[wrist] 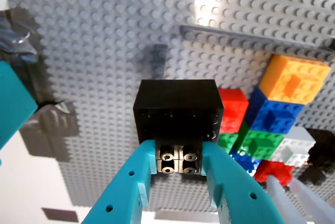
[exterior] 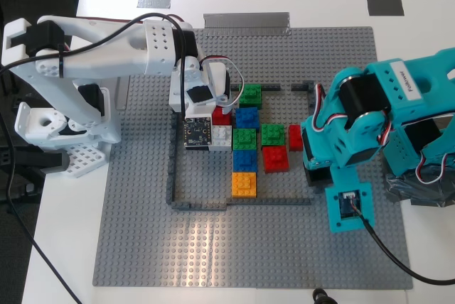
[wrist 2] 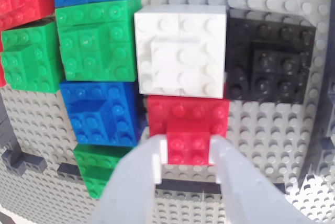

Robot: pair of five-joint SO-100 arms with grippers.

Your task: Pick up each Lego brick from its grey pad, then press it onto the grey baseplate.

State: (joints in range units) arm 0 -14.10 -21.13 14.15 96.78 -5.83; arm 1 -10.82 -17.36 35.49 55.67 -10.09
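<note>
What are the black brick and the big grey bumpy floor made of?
The black brick held in my first gripper looks like hard, glossy plastic: smooth faces and sharp moulded edges. The grey baseplate also looks like moulded plastic, duller, with neat rows of studs and a soft patch of reflected light. I can't confirm either by sight alone.

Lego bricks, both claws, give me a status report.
First claw shut on black brick, held above grey baseplate. Second claw closed around red brick, beside white brick. Neighbouring bricks crowd the second claw.
</note>
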